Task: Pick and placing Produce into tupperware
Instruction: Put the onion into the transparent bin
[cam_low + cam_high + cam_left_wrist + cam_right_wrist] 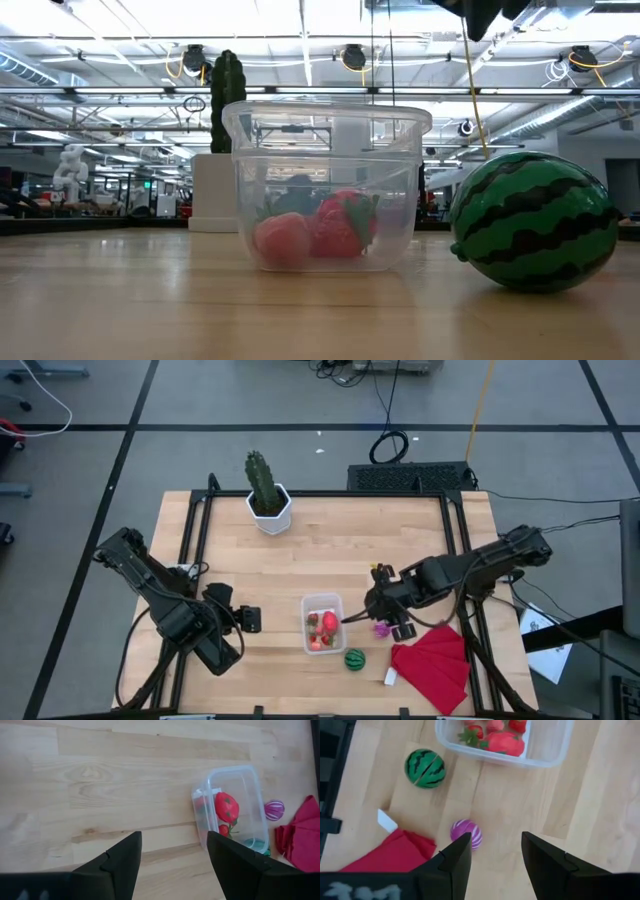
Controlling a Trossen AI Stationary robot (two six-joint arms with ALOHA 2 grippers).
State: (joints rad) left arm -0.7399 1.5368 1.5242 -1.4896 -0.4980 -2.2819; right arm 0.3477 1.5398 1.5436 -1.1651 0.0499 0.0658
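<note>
Purple striped ball [466, 834] sits just ahead of the right gripper [492, 851], its fingers spread and empty, beside the tupperware [540, 750] holding strawberries [502, 742]. Next: drop lower, straddle it, close. Left gripper [172, 857] waits, released.

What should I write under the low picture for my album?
Toy strawberries sit inside the clear tupperware, with a striped watermelon ball beside it.

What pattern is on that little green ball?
Dark green watermelon stripes on the green ball, clearest in the low view.
</note>
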